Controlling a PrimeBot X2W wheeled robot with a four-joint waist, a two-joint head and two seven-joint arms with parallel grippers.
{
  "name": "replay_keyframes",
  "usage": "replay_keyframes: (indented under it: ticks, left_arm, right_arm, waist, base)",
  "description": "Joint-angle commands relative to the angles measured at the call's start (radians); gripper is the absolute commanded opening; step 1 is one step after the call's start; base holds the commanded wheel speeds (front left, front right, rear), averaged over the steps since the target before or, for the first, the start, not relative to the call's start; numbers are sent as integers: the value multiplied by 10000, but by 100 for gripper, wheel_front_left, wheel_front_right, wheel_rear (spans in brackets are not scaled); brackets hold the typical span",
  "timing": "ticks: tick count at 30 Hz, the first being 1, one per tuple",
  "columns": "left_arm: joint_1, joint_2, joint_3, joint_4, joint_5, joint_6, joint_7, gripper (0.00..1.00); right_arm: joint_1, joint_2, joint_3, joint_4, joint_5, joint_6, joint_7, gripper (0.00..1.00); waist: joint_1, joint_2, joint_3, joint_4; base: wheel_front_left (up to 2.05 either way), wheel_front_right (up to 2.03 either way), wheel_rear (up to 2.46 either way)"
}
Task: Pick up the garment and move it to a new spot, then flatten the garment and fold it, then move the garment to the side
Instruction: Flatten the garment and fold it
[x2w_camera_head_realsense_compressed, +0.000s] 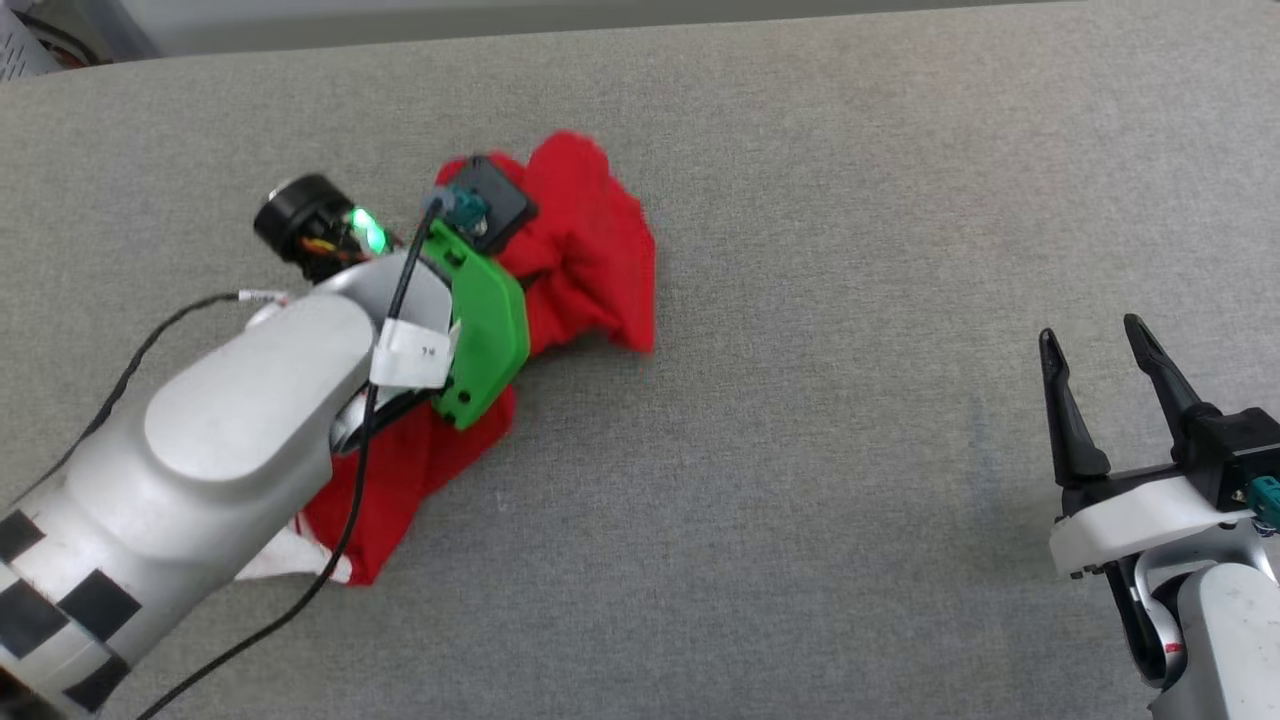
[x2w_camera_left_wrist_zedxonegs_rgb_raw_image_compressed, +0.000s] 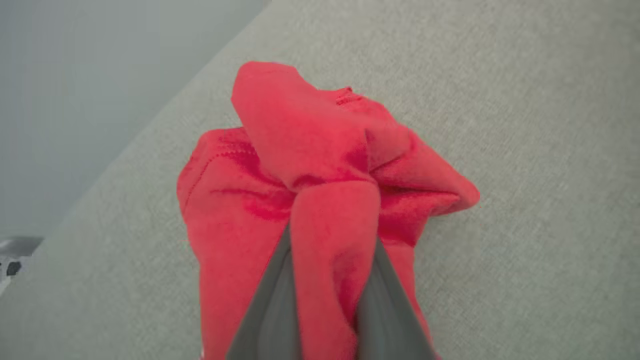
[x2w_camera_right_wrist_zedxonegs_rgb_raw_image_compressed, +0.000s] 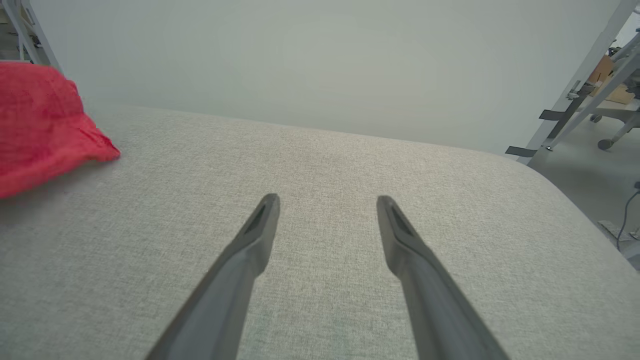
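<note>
Left wrist view: the left gripper (x2w_camera_left_wrist_zedxonegs_rgb_raw_image_compressed: 332, 235) pinches a fold of the crumpled red garment (x2w_camera_left_wrist_zedxonegs_rgb_raw_image_compressed: 300, 135), toward the grey table's (x2w_camera_head_realsense_compressed: 850, 450) left side; the right gripper (x2w_camera_head_realsense_compressed: 1095, 345) is spread wide, empty.

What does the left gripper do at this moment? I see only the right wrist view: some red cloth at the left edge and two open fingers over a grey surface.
Observer: The left gripper is shut on a fold of the garment. The left wrist view shows red cloth pinched between its fingers.
Operator: Is the garment flat or bunched?
Observer: Bunched. The head view shows a crumpled heap on the grey surface.
Operator: Is there any white part to see?
Observer: Yes, a small white piece at the near end of the heap, beside the left forearm.
</note>
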Motion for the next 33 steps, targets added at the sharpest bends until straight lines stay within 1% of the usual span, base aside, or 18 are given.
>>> replay_keyframes:
  ticks: [1, 5, 9, 14, 18, 22, 25, 29, 30, 31, 32, 33]
  left_arm:
    - [-399, -187, 130, -102, 190, 38, -271, 0]
    - [-843, -964, 138, -354, 559, 105, -882, 0]
    - [-943, -2019, -137, -326, 956, 202, -1454, 0]
    - [-593, -3505, -815, 269, 1410, 177, -2170, 0]
    - [13, -4501, -1251, 1138, 1609, 68, -2331, 0]
    - [987, -4992, -1446, 1783, 1906, -18, -2065, 0]
    - [2007, -5156, -1459, 1399, 2526, -25, -1210, 0]
    - [2919, -5210, -1462, 977, 2934, -28, -317, 0]
    - [3017, -5213, -1462, 945, 2952, -28, -241, 0]
    - [3068, -5215, -1463, 927, 2984, -28, -217, 24]
    - [3053, -5216, -1463, 923, 3048, -28, -299, 66]
    - [2991, -5217, -1463, 935, 3060, -29, -523, 100]
  right_arm:
    - [46, -27, -71, -78, -41, -6, -91, 100]
    - [41, -43, -340, -228, -53, -6, -91, 100]
    - [15, -5, -636, -394, -108, -6, -91, 100]
    - [-3, 92, -1075, -620, -199, -6, -91, 100]
    - [-7, 188, -1300, -756, -271, -6, -91, 100]
    - [-40, 225, -1291, -806, -300, -6, -91, 100]
    - [-99, 236, -1268, -808, -308, -6, -91, 100]
    - [-202, 285, -1153, -727, -354, -6, -91, 100]
    - [-225, 286, -1125, -704, -361, -6, -91, 100]
    - [-249, 282, -1109, -676, -369, -6, -91, 100]
    - [-263, 276, -1108, -651, -380, -6, -91, 100]
    - [-269, 264, -1114, -629, -386, -6, -91, 100]
  waist:
    - [0, 0, -107, -19]
    - [0, 0, -85, -97]
    - [0, 0, 28, -216]
    - [0, 0, 216, -333]
    - [0, 0, 345, -381]
    - [0, 0, 477, -455]
    - [0, 0, 602, -492]
    - [0, 0, 712, -473]
    - [0, 0, 715, -453]
    - [0, 0, 708, -422]
    - [0, 0, 676, -384]
    - [0, 0, 627, -330]
  base:
    - [0, 0, 0]
    - [0, 0, 0]
    - [0, 0, 0]
    - [0, 0, 0]
    - [0, 0, 0]
    - [0, 0, 0]
    - [0, 0, 0]
    - [0, 0, 0]
    - [0, 0, 0]
    - [0, 0, 0]
    - [0, 0, 0]
    - [0, 0, 0]
